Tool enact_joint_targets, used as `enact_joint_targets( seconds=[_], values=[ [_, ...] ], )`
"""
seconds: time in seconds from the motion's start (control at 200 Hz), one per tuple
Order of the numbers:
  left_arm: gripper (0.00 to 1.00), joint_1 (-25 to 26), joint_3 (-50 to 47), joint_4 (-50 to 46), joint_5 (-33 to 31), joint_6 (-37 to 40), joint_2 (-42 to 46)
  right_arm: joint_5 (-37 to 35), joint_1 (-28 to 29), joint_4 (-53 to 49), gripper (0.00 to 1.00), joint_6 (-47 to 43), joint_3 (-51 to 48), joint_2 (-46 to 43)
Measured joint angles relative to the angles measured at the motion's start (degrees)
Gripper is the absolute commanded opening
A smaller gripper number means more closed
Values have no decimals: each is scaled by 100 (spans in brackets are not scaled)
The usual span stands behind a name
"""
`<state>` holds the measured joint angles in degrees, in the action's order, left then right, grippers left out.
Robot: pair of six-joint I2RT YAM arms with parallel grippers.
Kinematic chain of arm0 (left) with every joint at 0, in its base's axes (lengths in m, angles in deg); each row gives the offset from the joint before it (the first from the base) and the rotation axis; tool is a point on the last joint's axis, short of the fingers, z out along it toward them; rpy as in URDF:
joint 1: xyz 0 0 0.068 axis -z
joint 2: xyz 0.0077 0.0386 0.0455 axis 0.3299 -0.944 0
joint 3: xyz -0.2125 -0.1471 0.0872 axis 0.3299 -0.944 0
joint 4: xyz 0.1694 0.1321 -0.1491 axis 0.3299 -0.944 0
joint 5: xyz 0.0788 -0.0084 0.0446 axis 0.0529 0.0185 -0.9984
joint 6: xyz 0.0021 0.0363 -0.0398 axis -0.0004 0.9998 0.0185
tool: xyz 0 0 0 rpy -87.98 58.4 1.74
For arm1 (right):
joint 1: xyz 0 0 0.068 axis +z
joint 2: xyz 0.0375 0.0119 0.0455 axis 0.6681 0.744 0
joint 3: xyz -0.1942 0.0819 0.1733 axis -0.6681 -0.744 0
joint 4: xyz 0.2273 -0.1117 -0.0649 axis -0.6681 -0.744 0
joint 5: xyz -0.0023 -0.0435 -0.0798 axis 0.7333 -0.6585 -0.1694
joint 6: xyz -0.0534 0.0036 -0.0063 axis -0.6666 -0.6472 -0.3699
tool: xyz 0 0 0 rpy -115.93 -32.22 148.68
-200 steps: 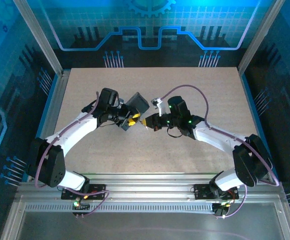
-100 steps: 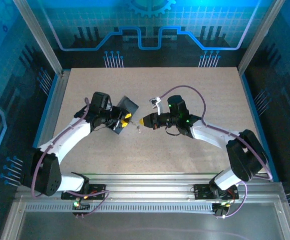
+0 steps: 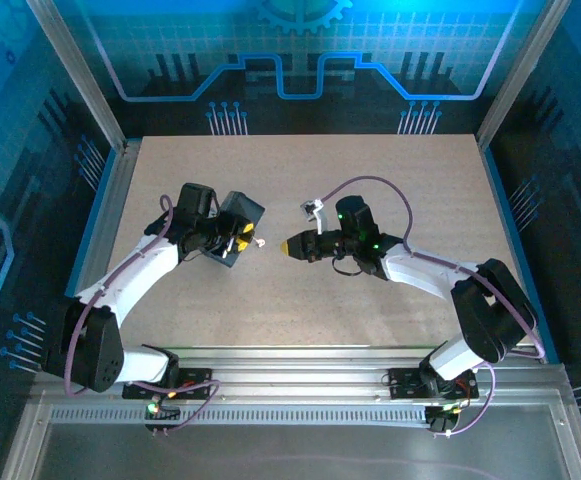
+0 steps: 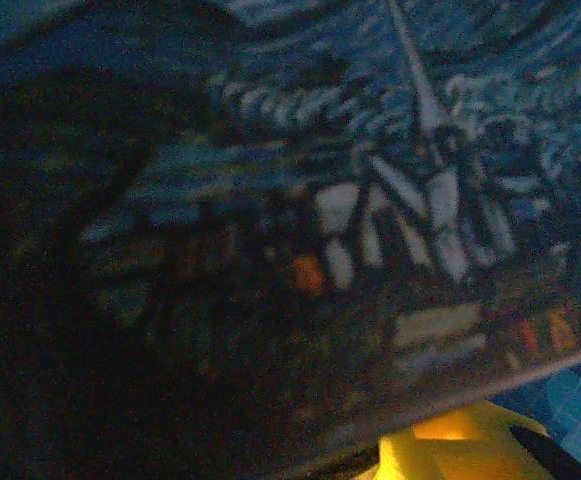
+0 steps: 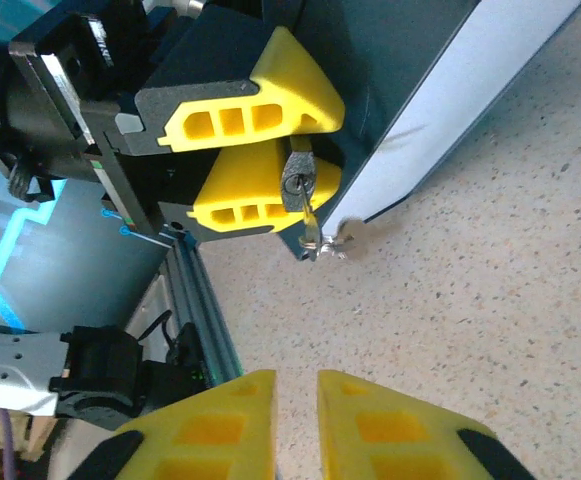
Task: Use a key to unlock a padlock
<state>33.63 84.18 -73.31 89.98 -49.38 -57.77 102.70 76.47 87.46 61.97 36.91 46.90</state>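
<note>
seen from above, the left gripper (image 3: 240,238) holds a dark-blue rectangular painted tin (image 3: 243,211) tilted above the pale speckled table (image 3: 390,180), its yellow fingers pinched close on the tin's edge. in the right wrist view, a tiny grey metal padlock (image 5: 298,183) sits at that edge between those fingers, and a thin silvery key (image 5: 311,222) hangs from its underside. the right gripper (image 3: 291,245) sits just beside, apart from the tin — its fingers nearly together, holding nothing.
</note>
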Motion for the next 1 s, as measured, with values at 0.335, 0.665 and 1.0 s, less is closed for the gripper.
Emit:
enact_joint_targets(
  seconds=[0.335, 0.665, 1.0],
  values=[
    [0, 4, -79, 4, 4, -17, 17, -157, 297, 247, 29, 120, 492, 763],
    [0, 4, -92, 15, 7, -17, 74, -177, 376, 474, 23, 289, 754, 1108],
    [0, 4, -125, 28, 7, -20, 103, -151, 393, 562, 17, 376, 852, 1274]
  ],
)
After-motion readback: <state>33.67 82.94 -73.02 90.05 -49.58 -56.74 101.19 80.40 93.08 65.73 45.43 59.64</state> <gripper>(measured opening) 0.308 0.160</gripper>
